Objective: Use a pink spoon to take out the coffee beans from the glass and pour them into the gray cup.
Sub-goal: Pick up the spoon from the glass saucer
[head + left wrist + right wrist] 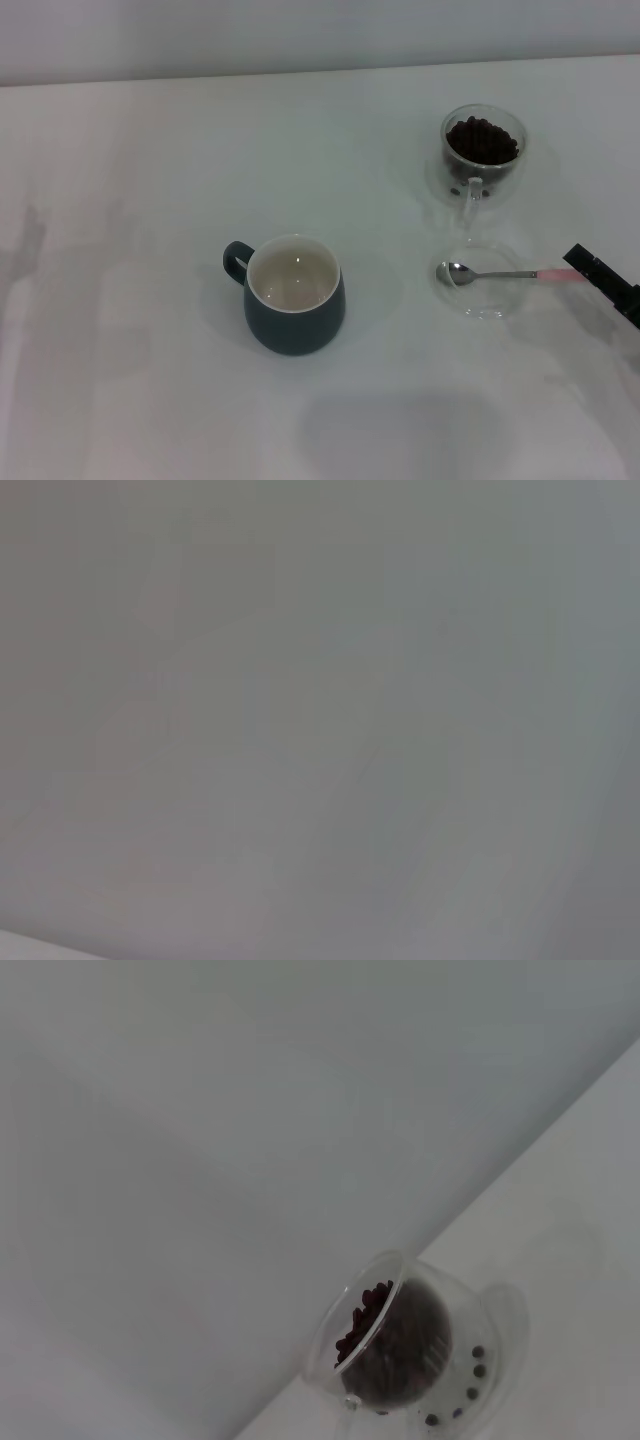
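While the head view lays out the whole setup, the wrist cams give way less. From the head you get the white table (140, 400) with the gray cup (295, 296) sitting upright near the middle, cream inside and nothing in it, handle toward the robot's left. Off to the right and farther back is the glass (483, 152), upright, with the coffee beans (482, 139) in it. Just in front of it the pink spoon (505, 273) lies across a shallow clear dish (483, 283), metal bowl over the dish, pink handle pointing right. The right gripper (604, 282) pokes in at the right edge, its tip right at the handle's end; can't tell if it's spread or pinching. The right wrist cam only catches the glass (405, 1345) and beans (365, 1318). The left wrist cam shows just blank gray, with no left gripper anywhere.
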Controlling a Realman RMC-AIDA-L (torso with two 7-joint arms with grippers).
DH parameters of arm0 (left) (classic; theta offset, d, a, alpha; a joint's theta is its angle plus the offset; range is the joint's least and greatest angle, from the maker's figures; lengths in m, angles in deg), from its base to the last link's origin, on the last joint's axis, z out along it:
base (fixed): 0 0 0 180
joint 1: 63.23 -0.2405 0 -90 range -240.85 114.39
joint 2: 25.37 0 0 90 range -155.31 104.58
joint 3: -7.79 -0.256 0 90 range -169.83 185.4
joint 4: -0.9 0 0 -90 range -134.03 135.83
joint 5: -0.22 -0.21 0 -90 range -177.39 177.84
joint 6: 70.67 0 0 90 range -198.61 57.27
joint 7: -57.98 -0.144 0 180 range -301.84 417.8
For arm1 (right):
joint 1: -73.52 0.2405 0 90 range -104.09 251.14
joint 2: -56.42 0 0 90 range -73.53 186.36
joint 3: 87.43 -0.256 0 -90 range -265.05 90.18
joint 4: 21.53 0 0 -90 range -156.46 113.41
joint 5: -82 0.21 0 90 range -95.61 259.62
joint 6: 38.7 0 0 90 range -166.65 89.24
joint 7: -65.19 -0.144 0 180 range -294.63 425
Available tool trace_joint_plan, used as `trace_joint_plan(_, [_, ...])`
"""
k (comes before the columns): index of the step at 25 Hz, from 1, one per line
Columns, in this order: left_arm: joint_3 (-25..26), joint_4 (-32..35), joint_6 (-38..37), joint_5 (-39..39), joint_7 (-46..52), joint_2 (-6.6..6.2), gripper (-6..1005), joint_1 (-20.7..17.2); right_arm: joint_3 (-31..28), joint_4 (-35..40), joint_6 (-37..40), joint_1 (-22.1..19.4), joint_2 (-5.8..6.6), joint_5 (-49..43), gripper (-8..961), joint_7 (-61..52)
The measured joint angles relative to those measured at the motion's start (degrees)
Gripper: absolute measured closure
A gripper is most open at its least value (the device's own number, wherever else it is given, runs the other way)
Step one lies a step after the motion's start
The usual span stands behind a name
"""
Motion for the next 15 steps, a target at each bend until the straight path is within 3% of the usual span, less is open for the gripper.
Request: trace_joint_plan(15, [0.2, 0.0, 0.0, 0.0, 0.0, -0.04, 195, 0.1, 1.7, -0.9, 2.5, 2.0, -0.03, 0.0, 272, 0.0])
